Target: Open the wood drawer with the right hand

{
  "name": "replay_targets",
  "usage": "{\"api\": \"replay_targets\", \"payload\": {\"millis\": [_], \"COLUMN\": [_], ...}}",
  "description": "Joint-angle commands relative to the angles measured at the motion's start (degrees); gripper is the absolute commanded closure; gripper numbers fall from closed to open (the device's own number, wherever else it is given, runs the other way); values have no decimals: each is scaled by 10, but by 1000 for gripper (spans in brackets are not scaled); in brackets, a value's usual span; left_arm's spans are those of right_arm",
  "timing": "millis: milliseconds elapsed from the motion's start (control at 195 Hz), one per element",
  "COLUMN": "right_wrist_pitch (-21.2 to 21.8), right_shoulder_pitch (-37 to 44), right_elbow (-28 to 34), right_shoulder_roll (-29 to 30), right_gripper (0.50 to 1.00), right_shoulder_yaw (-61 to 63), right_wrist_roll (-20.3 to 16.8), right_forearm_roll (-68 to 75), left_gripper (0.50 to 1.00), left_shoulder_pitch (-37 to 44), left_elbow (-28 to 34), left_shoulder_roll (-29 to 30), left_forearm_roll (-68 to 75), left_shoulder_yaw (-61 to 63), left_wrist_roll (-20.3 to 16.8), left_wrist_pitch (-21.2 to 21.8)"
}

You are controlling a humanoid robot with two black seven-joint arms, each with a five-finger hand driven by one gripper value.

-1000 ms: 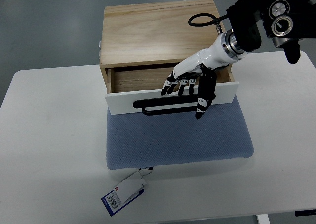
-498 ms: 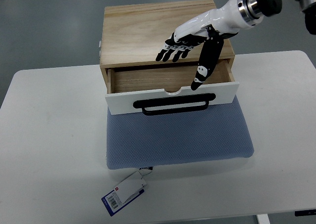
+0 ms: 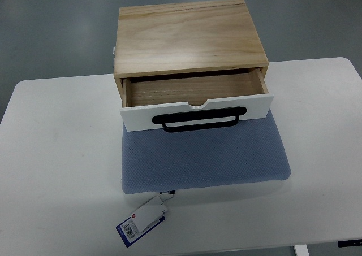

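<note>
There is one wooden box (image 3: 189, 35), one drawer (image 3: 195, 100) in it, one blue mat (image 3: 203, 154), one tag (image 3: 141, 221) and one white table (image 3: 56, 165); only a black tip of a robot hand shows at the top edge of the top view, right of the middle, so how their fingers stand cannot be told, and nothing has hold of the drawer. The box sits at the far middle of the table, its far part reaching past the table's far edge over the grey floor (image 3: 51, 30), and its top is pale wood with a grain running left to right. The drawer stands pulled part way out of the box toward the near side, over the far edge of the mat. Its inside is bare light wood, with thin wooden side walls left and right, and nothing can be seen lying in it. Its front is a white panel (image 3: 141, 117) with a small half-round notch cut in the middle of its top edge, and the panel sits slightly askew, its right end a little farther than its left. One black bar handle (image 3: 199, 120) runs along the panel, fixed at both ends. The mat lies flat under the box and spreads toward the near side. The tag, white with a dark blue border and a barcode, lies on the table just beyond the mat's near left corner, tied to it by a thin string.
</note>
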Motion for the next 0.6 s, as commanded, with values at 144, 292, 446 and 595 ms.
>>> {"api": "replay_targets", "payload": {"millis": [144,292,446,595], "right_wrist_pitch": [-58,-86,-95,-102], "right_shoulder_pitch": [-225,-336,-436,-521], "right_elbow": [-56,-95,-126,-160], "right_shoulder_roll": [-26,-3,37,96], "right_gripper": [583,581,579,576], "right_shoulder_yaw": [215,311,399,482], "right_wrist_roll": [22,50,63,74], "right_forearm_roll": [-1,-1,-2,-8], "left_gripper": [500,500,500,500], "left_shoulder_pitch": [0,0,0,0], "left_elbow": [0,0,0,0], "left_shoulder_roll": [0,0,0,0], "left_forearm_roll": [0,0,0,0], "left_shoulder_yaw": [0,0,0,0], "left_wrist_roll": [0,0,0,0], "left_wrist_pitch": [0,0,0,0]}}
